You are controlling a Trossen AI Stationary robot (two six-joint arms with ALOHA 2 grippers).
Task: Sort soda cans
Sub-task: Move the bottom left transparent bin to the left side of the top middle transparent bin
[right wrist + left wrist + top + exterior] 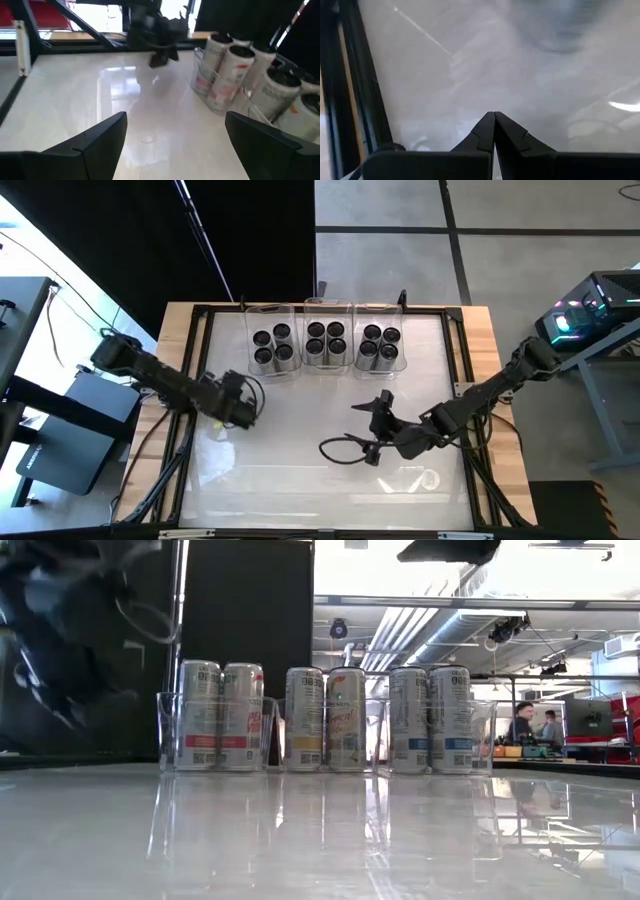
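Soda cans with silver-grey sides and dark tops stand upright in three clear bins at the table's far side: the left group [273, 346], the middle group [326, 341], the right group [380, 345]. The low view shows them in a row [325, 720], and the right wrist view shows several [235, 70]. My left gripper [494, 122] is shut and empty over the white table left of centre [240, 408]. My right gripper [175, 130] is open and empty over the table right of centre [378, 420].
Three clear bins [325, 310] line the far side inside a black frame [200, 315]. A black cable loop [340, 450] lies by my right arm. The white table top [300, 480] stretches toward the near edge. People show in the room beyond [535, 725].
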